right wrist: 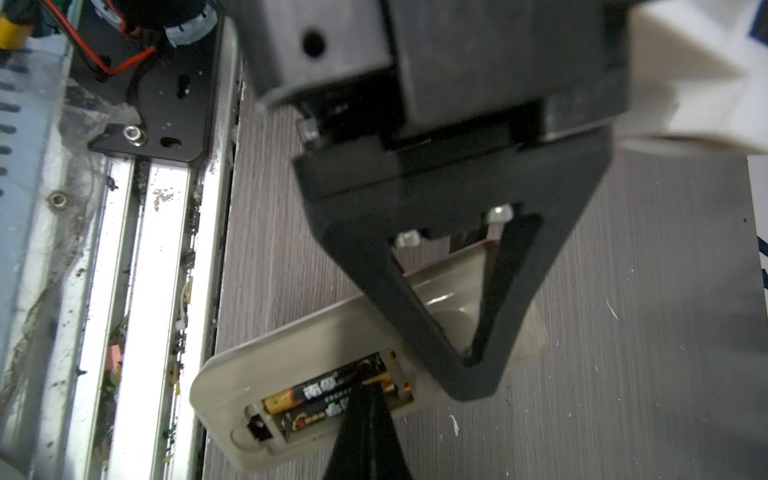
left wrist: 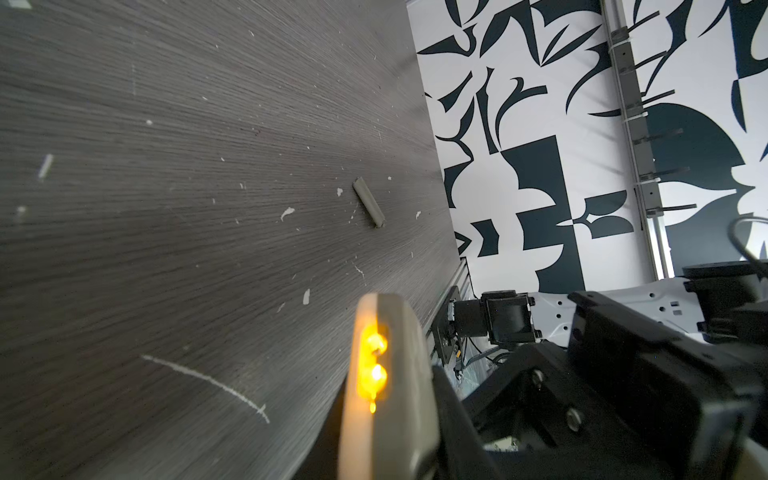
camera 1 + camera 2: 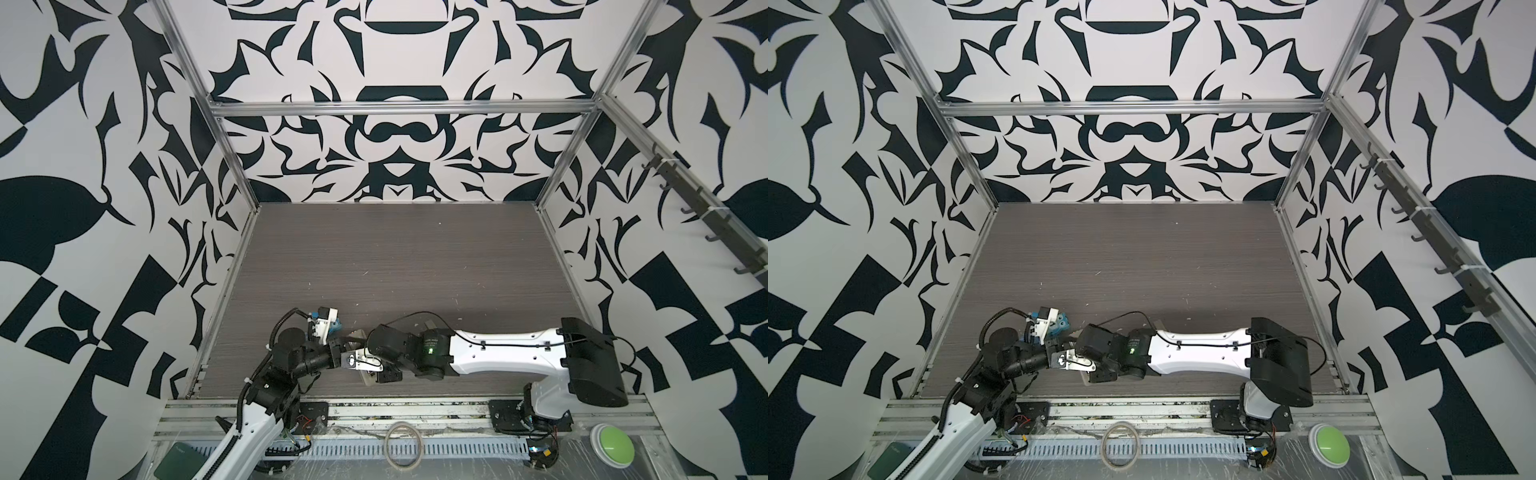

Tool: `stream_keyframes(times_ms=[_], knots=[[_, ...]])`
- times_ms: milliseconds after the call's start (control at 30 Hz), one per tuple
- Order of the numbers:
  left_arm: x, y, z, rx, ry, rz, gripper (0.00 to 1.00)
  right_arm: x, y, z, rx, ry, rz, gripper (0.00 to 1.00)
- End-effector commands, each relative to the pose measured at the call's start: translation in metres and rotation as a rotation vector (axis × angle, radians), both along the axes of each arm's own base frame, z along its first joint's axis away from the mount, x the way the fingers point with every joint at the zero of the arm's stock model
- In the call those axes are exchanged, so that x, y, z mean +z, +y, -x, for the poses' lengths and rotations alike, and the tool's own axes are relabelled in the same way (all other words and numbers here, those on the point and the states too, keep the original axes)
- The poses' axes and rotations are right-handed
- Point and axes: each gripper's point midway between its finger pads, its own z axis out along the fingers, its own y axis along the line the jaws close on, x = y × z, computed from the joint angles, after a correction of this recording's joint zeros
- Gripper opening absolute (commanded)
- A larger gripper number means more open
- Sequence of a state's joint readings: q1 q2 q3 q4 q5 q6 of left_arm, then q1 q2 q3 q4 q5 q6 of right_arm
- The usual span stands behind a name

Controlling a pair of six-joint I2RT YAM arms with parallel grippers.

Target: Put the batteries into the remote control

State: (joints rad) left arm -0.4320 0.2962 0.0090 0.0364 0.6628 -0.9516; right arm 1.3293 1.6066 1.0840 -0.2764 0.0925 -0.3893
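Grey scuffed table (image 3: 395,257), patterned walls (image 3: 395,145). I see left gripper (image 1: 471,361) pinching remote (image 1: 291,365), right gripper (image 1: 365,392) pressed together over batteries (image 1: 318,390); arms (image 3: 498,349) block top views.

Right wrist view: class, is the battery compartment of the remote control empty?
No: two batteries lie side by side inside the open back of the remote control.

Black-and-white swirl-patterned walls (image 3: 104,124) enclose a grey wood-grain bench (image 3: 395,257) flecked with pale scraps and framed by silver aluminium rails (image 3: 399,107). A row of dark hooks (image 3: 715,216) runs at 3 o'clock. A round green button (image 3: 611,445) sits at 5 o'clock. A clear tape ring (image 3: 386,446) lies at 6 o'clock over a slotted grey cable duct (image 3: 465,451).
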Motion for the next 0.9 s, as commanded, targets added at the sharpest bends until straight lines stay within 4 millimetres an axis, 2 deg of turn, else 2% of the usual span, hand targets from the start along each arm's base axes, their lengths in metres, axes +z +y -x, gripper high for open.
stream_keyframes(times_ms=[0, 300, 500, 700, 867], knots=[[0.027, -0.009, 0.013, -0.1, -0.061, 0.075, 0.0, -0.011, -0.002, -0.007, -0.043, -0.006, 0.043, 0.0], [0.019, 0.0, 0.005, -0.017, -0.063, 0.004, 0.0, 0.022, -0.006, -0.011, -0.111, -0.005, -0.045, 0.14], [0.015, 0.006, 0.0, 0.038, -0.064, -0.027, 0.0, 0.041, -0.012, -0.005, -0.126, 0.028, -0.109, 0.34], [0.015, 0.007, -0.001, 0.041, -0.065, -0.03, 0.0, 0.048, -0.035, -0.013, -0.22, 0.067, -0.133, 0.54], [0.016, 0.006, 0.0, 0.038, -0.067, -0.03, 0.0, 0.046, -0.067, -0.036, -0.367, 0.129, -0.154, 0.6]])
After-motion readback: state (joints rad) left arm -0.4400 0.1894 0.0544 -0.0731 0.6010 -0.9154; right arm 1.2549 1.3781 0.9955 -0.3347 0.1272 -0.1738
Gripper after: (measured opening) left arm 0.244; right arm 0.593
